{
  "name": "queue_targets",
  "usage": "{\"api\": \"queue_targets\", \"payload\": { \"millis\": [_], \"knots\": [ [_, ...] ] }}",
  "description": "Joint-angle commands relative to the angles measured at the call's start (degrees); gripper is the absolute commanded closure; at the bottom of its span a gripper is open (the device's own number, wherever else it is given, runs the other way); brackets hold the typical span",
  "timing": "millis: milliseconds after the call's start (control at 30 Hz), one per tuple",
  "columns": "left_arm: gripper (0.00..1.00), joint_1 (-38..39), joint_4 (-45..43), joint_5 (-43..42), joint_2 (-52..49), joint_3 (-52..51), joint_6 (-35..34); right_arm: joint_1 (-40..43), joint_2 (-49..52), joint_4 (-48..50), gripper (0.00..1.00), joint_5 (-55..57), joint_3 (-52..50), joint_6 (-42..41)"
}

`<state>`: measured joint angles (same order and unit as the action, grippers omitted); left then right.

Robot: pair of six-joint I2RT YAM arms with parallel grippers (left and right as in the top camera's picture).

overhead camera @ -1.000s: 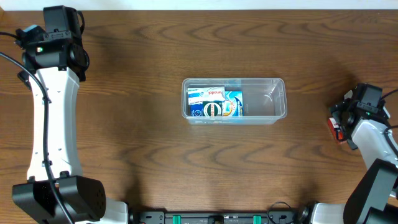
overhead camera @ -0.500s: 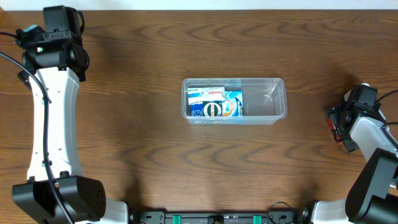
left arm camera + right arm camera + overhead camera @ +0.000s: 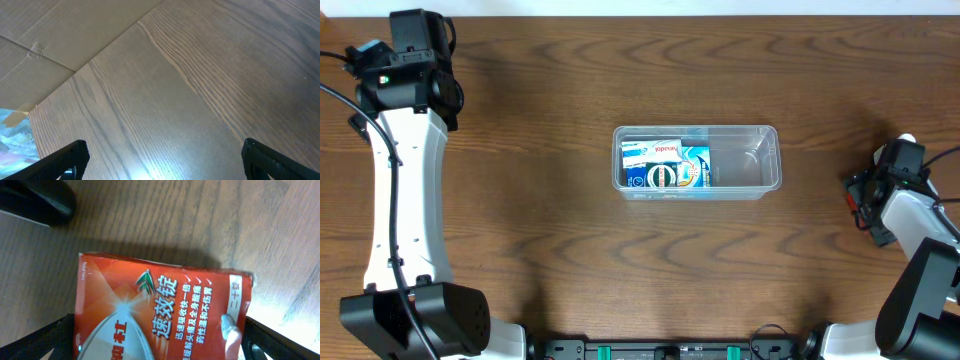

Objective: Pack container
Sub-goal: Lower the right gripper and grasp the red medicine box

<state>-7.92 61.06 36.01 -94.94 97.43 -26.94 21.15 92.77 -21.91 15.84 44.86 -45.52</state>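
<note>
The clear container [image 3: 760,160] sits at the middle of the wooden table [image 3: 570,260], blue and white boxes [image 3: 665,165] packed into its left half, their labels too small to read. Well to its right, the right gripper [image 3: 160,345] is spread wide with a red box [image 3: 160,305] of Chinese print lying between its fingers; the box's lower part is cut off, and contact cannot be judged. The left gripper [image 3: 162,160], at the far left corner, gapes equally wide over bare wood, holding nothing, only its tips showing.
</note>
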Motion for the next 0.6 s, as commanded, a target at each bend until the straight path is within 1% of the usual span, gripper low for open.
{"api": "queue_targets", "payload": {
  "millis": [0,233,367,500,567],
  "knots": [
    [0.02,-0.2,0.0,0.6,0.0,-0.1,0.3,0.2,0.2,0.2,0.01,0.4,-1.1,-1.2],
    [0.02,-0.2,0.0,0.6,0.0,-0.1,0.3,0.2,0.2,0.5,0.01,0.4,-1.7,-1.1],
    [0.02,-0.2,0.0,0.6,0.0,-0.1,0.3,0.2,0.2,0.4,0.03,0.4,-1.7,-1.0],
    [0.02,-0.2,0.0,0.6,0.0,-0.1,0.3,0.2,0.2,0.5,0.09,0.5,-1.7,1.0],
    [0.02,-0.2,0.0,0.6,0.0,-0.1,0.3,0.2,0.2,0.7,0.15,0.5,-1.7,2.1]
  ]
}}
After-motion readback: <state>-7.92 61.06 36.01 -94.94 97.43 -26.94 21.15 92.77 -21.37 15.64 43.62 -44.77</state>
